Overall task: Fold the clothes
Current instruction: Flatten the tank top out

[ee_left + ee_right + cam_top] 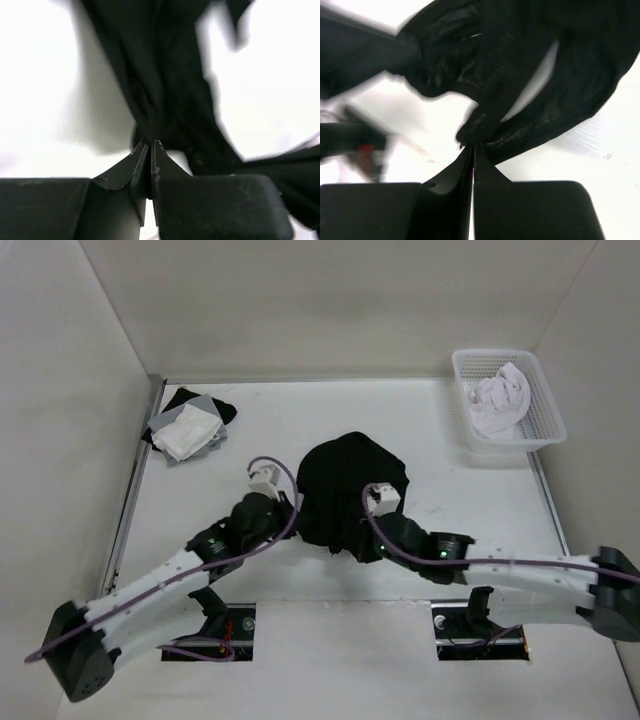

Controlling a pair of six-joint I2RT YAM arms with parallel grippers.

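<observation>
Thin black shirt-like garment (345, 475) sits bunched at centre of the white surface (470, 490). Left end effector (150, 144) & right end effector (472, 146) are each clamped on its cloth, lower left and lower right. Prob. best to lift & draw both grips apart evenly so the fabric spreads w/o slipping. Heap's long axis runs approx. top-to-bottom of frame; neck direction can't be told.

The clothes (350, 490) are seen as thin black cloth, matt and softly creased. Under them the table (270, 420) is shown smooth, white and matt. To their right a basket (546, 405) of white plastic mesh is seen; to their left, a stack of soft cloths (188, 430)
</observation>
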